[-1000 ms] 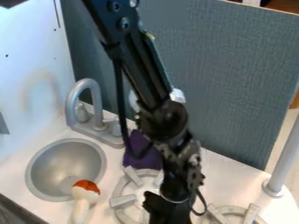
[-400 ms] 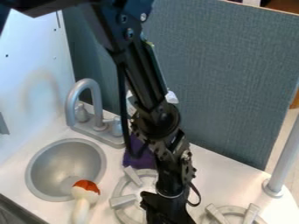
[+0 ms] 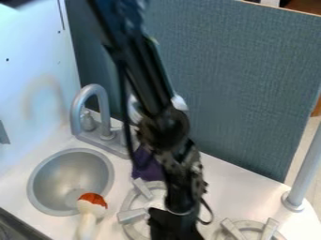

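The black gripper (image 3: 172,227) hangs over the left stove burner (image 3: 133,215) at the bottom edge of the view, its lower end cut off there. To its left lies a white object with an orange-red top (image 3: 93,206), close to the sink's front right rim and apart from the gripper. A purple cloth (image 3: 145,165) rests behind the burner, partly hidden by the arm.
A round metal sink (image 3: 56,183) is at the left, with a grey faucet (image 3: 94,93) behind it. The right burner (image 3: 251,229) sits at the bottom right, near an upright grey post (image 3: 304,168). A blue-grey panel (image 3: 244,79) stands along the back.
The arm and gripper have shifted slightly left across the left burner. The white object and the purple cloth have stayed in place.
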You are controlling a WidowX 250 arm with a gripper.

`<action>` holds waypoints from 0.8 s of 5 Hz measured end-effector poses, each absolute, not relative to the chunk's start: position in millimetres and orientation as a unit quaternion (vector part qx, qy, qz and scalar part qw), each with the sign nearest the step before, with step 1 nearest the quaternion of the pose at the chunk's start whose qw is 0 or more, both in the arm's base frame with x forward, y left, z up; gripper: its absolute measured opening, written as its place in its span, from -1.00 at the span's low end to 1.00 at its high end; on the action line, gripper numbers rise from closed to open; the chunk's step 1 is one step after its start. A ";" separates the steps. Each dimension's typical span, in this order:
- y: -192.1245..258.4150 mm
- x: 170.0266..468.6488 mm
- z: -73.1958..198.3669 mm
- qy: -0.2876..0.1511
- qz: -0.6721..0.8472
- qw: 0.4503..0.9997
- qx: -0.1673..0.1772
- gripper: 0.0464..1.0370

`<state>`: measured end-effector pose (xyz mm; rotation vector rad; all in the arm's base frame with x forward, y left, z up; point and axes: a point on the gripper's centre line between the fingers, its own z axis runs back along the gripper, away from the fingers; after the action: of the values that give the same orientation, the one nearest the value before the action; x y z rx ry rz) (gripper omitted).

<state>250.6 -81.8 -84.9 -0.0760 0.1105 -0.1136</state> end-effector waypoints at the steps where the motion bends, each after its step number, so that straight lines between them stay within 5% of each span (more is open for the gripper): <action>1: -74.1 254.4 -36.4 -0.004 -0.034 0.997 -0.071 0.91; 2: -39.7 247.9 -6.0 -0.037 0.016 0.997 -0.064 0.91; 3: 0.4 245.9 -9.2 -0.006 0.082 0.996 0.016 0.91; 4: 51.9 244.4 -14.1 0.011 0.133 0.989 0.056 0.92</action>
<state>244.4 51.9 -14.1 0.1123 0.0216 0.2672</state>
